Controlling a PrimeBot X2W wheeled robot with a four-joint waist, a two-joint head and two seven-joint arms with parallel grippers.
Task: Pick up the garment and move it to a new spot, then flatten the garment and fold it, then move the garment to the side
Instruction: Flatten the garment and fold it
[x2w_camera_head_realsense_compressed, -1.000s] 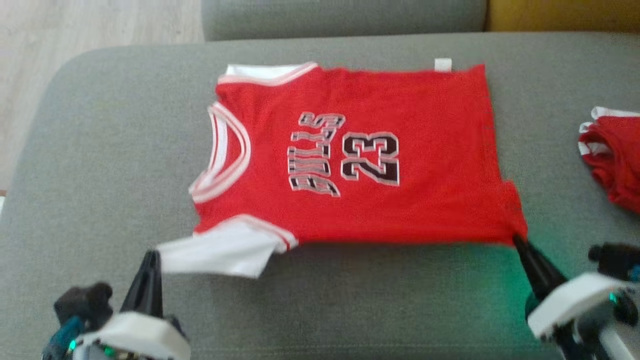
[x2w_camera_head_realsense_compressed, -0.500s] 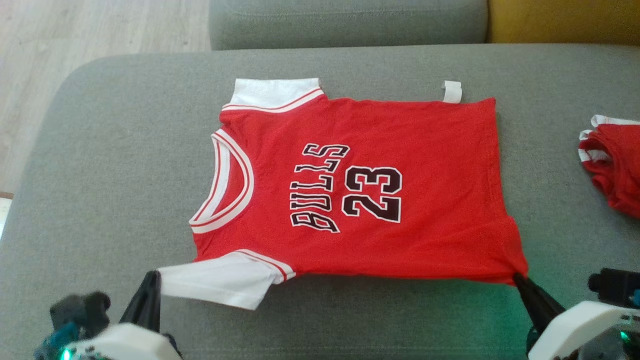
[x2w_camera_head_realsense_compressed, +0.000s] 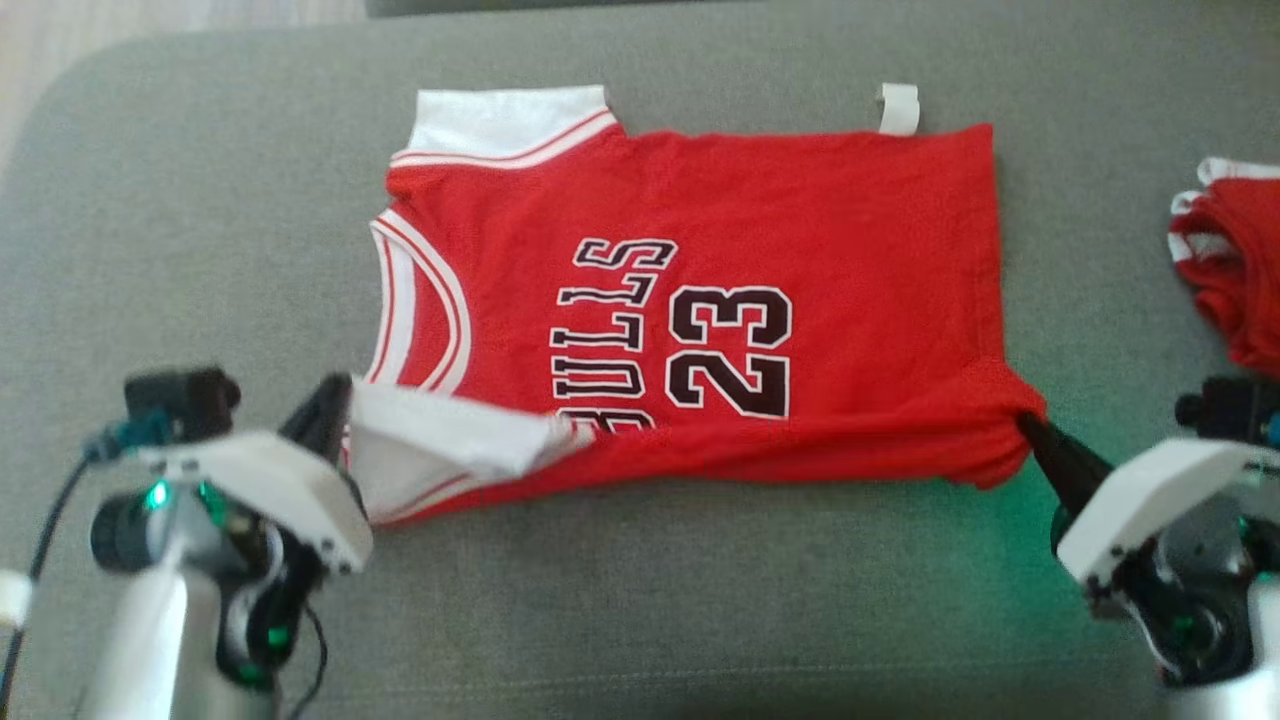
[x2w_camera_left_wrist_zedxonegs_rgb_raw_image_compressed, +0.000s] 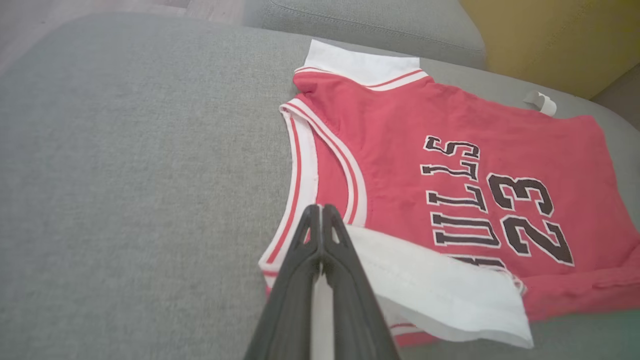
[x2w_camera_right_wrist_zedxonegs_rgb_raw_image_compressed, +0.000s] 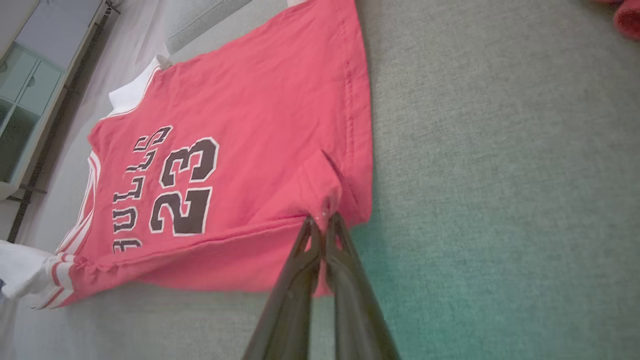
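The grey cushion (x2w_camera_head_realsense_compressed: 200, 250) carries the red garment (x2w_camera_head_realsense_compressed: 800, 220), which spreads out beyond both hands, number side up. A moment ago its near edge lay flat and pulled taut. Now that edge is raised and carried forward over the body. The left hand (x2w_camera_head_realsense_compressed: 335, 398) is clenched on the white sleeve (x2w_camera_head_realsense_compressed: 440, 440), which drapes just to its right and hides the first letter of the lettering. The right hand (x2w_camera_head_realsense_compressed: 1025, 425) pinches the hem corner (x2w_camera_right_wrist_zedxonegs_rgb_raw_image_compressed: 332, 197), bunched at its fingertips. I judge the flattening done and the first lengthwise fold begun. Both hands must advance evenly, or the crease will skew.
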